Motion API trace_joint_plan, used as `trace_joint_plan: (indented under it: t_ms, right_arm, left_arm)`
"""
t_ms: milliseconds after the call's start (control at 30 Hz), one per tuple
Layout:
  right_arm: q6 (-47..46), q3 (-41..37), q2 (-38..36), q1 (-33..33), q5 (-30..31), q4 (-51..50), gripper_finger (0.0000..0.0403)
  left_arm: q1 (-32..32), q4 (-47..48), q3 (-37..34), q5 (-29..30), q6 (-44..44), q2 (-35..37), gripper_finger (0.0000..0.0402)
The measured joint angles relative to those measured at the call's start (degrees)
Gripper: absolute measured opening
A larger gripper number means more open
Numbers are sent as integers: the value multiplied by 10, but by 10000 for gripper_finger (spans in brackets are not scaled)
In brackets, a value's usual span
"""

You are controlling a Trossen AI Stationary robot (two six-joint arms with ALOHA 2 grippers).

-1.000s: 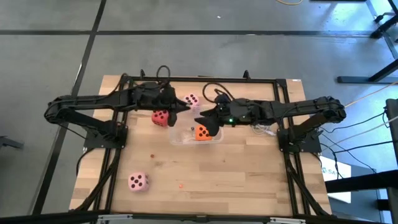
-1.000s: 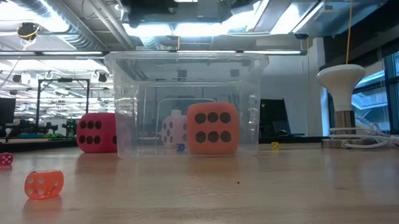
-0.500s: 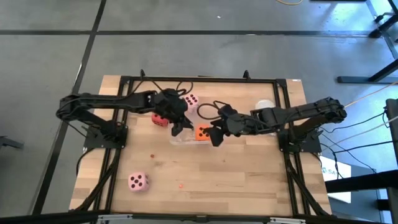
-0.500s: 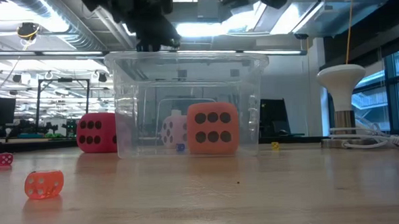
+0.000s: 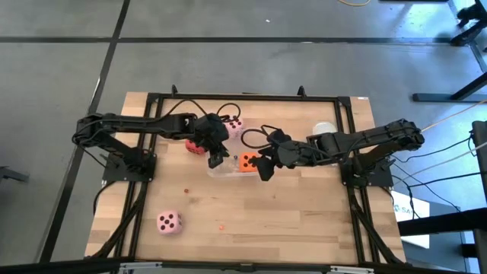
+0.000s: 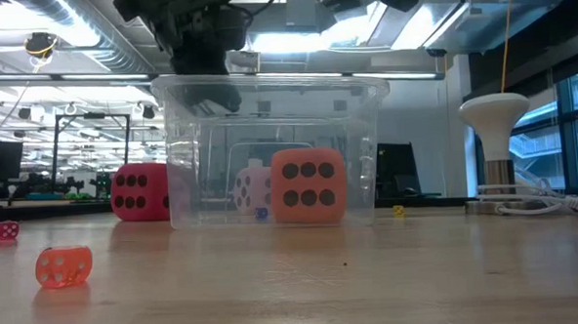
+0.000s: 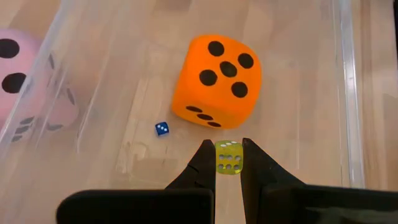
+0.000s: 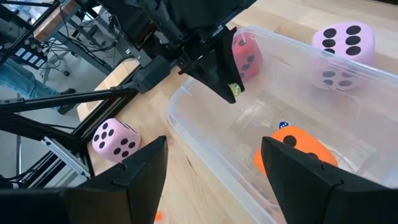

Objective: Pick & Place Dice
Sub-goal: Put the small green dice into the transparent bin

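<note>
A clear plastic tub (image 5: 227, 167) stands mid-table, and a large orange die (image 7: 216, 81) and a tiny blue die (image 7: 161, 129) rest on its floor. My left gripper (image 7: 227, 149) is shut on a small yellow die (image 7: 229, 157) over the tub's left part, its fingertips just below the rim (image 6: 216, 93). My right gripper (image 5: 264, 169) hovers open by the tub's right end. A red die (image 5: 195, 145) sits on the table by the tub's left end, and a pink die (image 5: 234, 122) behind the tub. Another pink die (image 5: 168, 222) sits near the front left. My left gripper pinches the small yellow die by two opposite faces (image 7: 219, 158) between its two fingertips. The fingers slant down into the tub from the table's left and far side. The die (image 8: 234, 91) is lifted clear above the tub's floor.
Two tiny dice, one orange (image 6: 64, 267) and one red (image 6: 4, 231), lie on the table toward the front, and a tiny yellow one (image 6: 399, 211) lies right of the tub. A white mushroom-shaped object (image 6: 495, 124) stands at the far right. The arms' black frame (image 5: 152, 99) borders the board.
My left gripper has come down and toward the table's near edge, tipping its fingers downward, from beside the red die to over the tub's left part. My right gripper has swung toward the near edge and tipped down, then held still by the tub's right end.
</note>
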State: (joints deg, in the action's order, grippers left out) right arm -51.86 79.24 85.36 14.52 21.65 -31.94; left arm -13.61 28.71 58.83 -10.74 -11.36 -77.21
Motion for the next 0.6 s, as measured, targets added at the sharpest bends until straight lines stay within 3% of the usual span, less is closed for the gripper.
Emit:
trace_joint_plan:
  t_ms: [200,600]
  right_arm:
    - [0,0,0,0,0,0,259]
    - [1,0,0,0,0,-4,259]
  left_arm:
    - [0,-2,0,0,0,0,13]
    - [10,-32,0,-15,22,0,59]
